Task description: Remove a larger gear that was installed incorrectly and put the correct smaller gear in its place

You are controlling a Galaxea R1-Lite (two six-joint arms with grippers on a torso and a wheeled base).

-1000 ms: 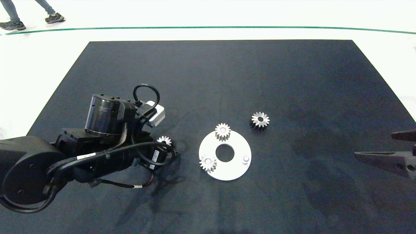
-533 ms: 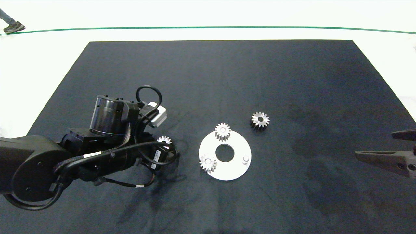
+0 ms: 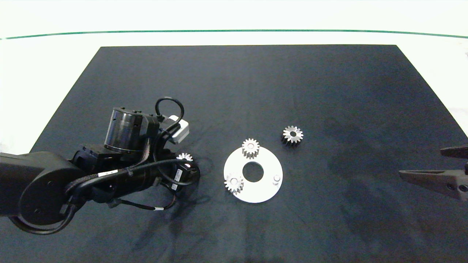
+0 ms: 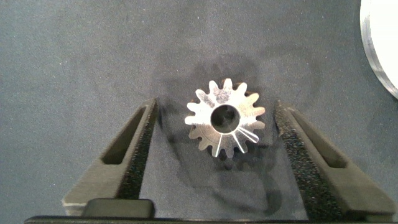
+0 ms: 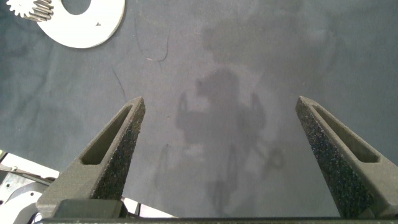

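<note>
The smaller gear (image 3: 185, 157) lies flat on the black mat, left of the white round plate (image 3: 264, 193). My left gripper (image 3: 185, 166) hangs over it, open. In the left wrist view the smaller gear (image 4: 224, 117) sits between the two fingers of my left gripper (image 4: 214, 109), with gaps on both sides. Two more small gears (image 3: 251, 147) (image 3: 234, 182) sit on the plate, and a bare peg (image 3: 276, 178) stands at its right side. The larger gear (image 3: 293, 134) lies on the mat just beyond the plate's right. My right gripper (image 3: 420, 162) is parked open at the mat's right edge.
The black mat (image 3: 256, 84) covers the table, with white floor and a green line beyond its far edge. The right wrist view shows the right gripper (image 5: 221, 102) over bare mat, with the plate's edge (image 5: 81, 34) and one gear (image 5: 25, 7) in a corner.
My left gripper has stayed over the smaller gear. A person's shoes at the far left have walked out of view. The gears and right gripper have not moved.
</note>
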